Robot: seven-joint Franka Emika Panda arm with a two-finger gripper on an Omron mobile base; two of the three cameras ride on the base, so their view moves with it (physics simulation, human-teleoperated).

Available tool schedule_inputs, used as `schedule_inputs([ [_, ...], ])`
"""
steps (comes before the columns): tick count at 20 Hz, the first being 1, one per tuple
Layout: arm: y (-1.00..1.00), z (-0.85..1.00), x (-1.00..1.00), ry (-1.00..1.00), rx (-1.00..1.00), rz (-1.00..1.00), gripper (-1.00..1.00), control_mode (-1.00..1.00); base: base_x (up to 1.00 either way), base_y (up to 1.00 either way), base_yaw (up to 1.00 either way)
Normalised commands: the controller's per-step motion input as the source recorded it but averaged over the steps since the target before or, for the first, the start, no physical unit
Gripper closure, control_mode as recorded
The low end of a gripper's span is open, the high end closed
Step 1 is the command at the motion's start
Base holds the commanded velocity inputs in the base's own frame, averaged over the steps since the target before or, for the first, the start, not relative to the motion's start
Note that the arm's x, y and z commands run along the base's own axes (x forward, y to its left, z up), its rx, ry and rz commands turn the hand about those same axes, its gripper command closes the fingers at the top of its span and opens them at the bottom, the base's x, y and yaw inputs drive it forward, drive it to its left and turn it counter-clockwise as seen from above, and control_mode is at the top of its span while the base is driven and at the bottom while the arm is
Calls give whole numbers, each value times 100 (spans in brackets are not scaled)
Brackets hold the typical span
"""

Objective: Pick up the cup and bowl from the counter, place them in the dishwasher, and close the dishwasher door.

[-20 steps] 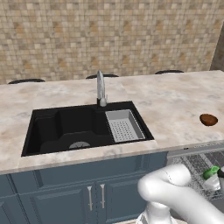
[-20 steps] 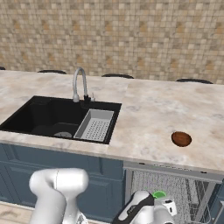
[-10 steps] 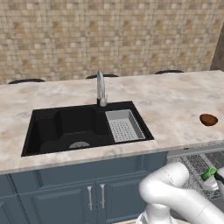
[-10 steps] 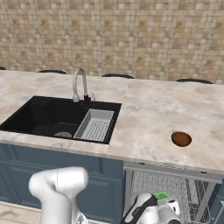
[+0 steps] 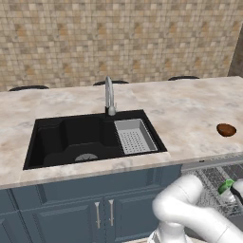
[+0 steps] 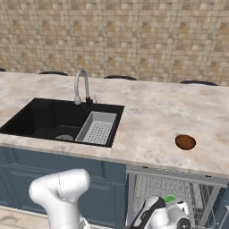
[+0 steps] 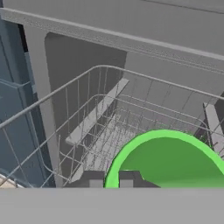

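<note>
My gripper (image 7: 110, 180) is shut on the rim of the bright green cup (image 7: 168, 159) and holds it over the grey wire rack (image 7: 105, 131) of the open dishwasher (image 6: 154, 188). The cup (image 5: 226, 186) shows at the arm's end, low on the right in the left base view, and as a green edge (image 6: 170, 198) above the hand in the right base view. The reddish-brown bowl (image 5: 226, 129) (image 6: 185, 142) sits alone on the marbled counter (image 6: 147, 116), above the dishwasher. The dishwasher door is out of view.
A black sink (image 5: 76, 137) with a steel tap (image 5: 109, 97) and a grey drain tray (image 5: 135, 135) is set into the counter to the left. Dark blue cabinet doors (image 5: 71, 209) stand below it. A tiled wall (image 6: 116, 36) backs the counter.
The hand with the cup has edged slightly to the right over the rack. The bowl has not moved.
</note>
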Motion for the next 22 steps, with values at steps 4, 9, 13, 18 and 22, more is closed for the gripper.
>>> schedule_inputs([
  [4, -26, -43, 33, 7, 0, 1, 100, -100, 0, 0, 0],
  [9, -29, -43, 37, 7, 0, 2, 100, -100, 0, 0, 0],
  [13, -29, -39, 34, 6, 0, 2, 100, -100, 0, 0, 0],
  [18, -21, -52, 12, 2, 0, 3, 100, -100, 0, 0, 0],
  [22, -12, -67, 0, 0, 0, 4, -100, -100, 0, 0, 0],
])
